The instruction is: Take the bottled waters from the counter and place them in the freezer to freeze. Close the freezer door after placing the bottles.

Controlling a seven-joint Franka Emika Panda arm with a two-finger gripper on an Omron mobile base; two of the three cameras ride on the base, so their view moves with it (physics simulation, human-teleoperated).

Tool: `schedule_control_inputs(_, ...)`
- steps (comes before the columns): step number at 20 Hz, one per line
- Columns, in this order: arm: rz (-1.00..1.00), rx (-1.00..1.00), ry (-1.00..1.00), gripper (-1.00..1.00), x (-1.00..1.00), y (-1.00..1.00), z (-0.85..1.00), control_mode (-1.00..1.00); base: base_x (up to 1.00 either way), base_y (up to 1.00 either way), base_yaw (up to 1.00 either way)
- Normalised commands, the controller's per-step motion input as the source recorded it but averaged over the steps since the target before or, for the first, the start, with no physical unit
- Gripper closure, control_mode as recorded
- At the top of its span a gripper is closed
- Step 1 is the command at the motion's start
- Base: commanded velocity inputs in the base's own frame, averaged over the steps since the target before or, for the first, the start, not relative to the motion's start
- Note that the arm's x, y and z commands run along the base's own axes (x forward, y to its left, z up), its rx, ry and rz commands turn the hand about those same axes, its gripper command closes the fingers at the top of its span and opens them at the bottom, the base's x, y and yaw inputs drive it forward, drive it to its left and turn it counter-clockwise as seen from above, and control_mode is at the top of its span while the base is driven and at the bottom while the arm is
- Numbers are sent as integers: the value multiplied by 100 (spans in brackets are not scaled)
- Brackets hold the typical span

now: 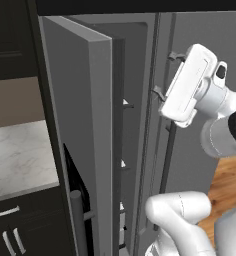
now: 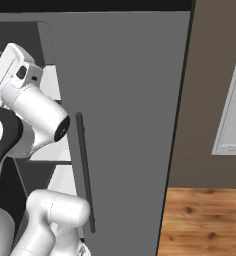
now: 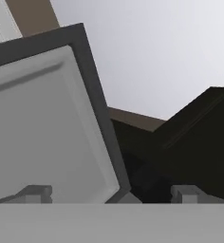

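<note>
The freezer door stands swung open towards me, with its black dispenser panel and bar handle low on its face. Behind it the freezer shows white shelves. My gripper hangs high in front of the fridge, just right of the freezer opening, and it is open with nothing between its fingers. In the hand view the gripper looks past the top corner of the freezer door. The marble counter lies at the left. The bottled waters are out of view.
The fridge's plain right door with its vertical handle is shut. Dark cabinets hang over the counter, and drawers with silver handles sit below it. Wood floor and a window frame lie to the right.
</note>
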Motion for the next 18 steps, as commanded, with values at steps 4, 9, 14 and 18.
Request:
schedule_control_inputs(4,-14,0,0,-100,-40,0,11,-100,0,0,0)
schedule_control_inputs(9,0,-5,4,-100,2,0,0,-100,0,0,0)
schedule_control_inputs(14,-15,-1,21,-100,-23,-2,-9,-100,0,0,0)
schedule_control_inputs(18,-27,0,44,-100,-26,-8,-8,-100,0,0,0)
